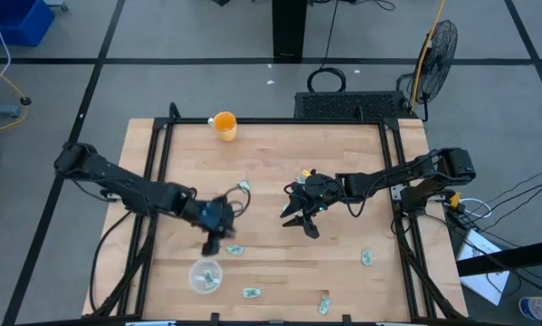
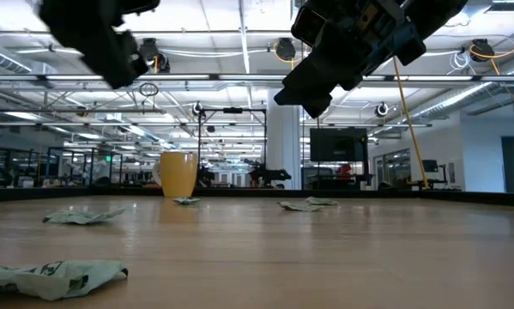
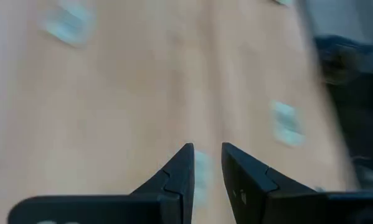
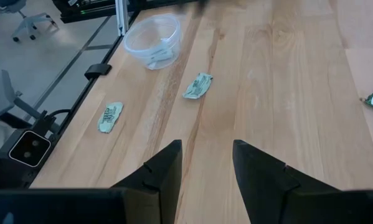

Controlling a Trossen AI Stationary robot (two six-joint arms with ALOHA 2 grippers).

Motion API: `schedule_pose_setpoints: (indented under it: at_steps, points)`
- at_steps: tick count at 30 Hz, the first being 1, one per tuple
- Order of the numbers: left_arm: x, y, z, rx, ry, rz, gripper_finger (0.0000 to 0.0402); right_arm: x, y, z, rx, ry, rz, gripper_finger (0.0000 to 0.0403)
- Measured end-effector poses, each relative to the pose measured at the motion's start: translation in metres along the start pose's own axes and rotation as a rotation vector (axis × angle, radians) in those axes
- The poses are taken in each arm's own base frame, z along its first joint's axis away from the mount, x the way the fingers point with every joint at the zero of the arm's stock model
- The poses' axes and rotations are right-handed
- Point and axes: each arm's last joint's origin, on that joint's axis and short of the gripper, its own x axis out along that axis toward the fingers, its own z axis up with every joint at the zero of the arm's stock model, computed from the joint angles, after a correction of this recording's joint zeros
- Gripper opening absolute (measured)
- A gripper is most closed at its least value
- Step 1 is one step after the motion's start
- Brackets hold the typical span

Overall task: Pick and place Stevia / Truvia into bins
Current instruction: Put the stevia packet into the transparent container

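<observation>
Near the table's front edge we see the clear plastic cup, a sachet already lying inside it. More green-and-white sachets lie scattered on the wooden table: one just beside the left gripper, others nearer the front. We find the left gripper's fingers slightly apart, grasping nothing. At mid-table, the right gripper hangs released, empty. An orange mug stands at the back.

No text, label, brand or number can be read anywhere. The small green-and-white paper sachets lying beyond the right gripper's jaws carry dark green print, but it is too small to make out.
</observation>
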Motion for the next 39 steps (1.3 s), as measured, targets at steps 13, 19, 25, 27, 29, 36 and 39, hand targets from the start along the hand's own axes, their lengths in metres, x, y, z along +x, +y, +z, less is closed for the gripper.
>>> schedule_pose_setpoints:
  at_steps: [13,19,25,27,29,36,39]
  points:
    - [0.017,0.081,0.011,0.009,0.022,0.394,0.0085,0.000,-0.001,-0.005,0.004,0.013,-0.002,0.0134]
    - [0.040,0.121,0.001,-0.088,0.144,0.475,0.0085,0.000,-0.002,-0.010,0.008,0.025,-0.004,0.0134]
    - [0.056,0.151,-0.011,-0.162,0.221,0.525,0.0085,0.000,-0.002,-0.015,0.013,0.039,-0.006,0.0134]
    - [0.059,0.158,-0.012,-0.179,0.215,0.535,0.0085,0.000,-0.002,-0.015,0.013,0.041,-0.006,0.0134]
    - [0.062,0.163,-0.012,-0.176,0.209,0.541,0.0085,0.000,-0.002,-0.015,0.013,0.040,-0.006,0.0134]
    - [0.065,0.168,-0.015,-0.156,0.231,0.542,0.0085,0.000,-0.002,-0.015,0.013,0.040,-0.006,0.0134]
    - [0.065,0.168,-0.014,-0.153,0.224,0.542,0.0085,0.000,-0.002,-0.015,0.012,0.040,-0.006,0.0134]
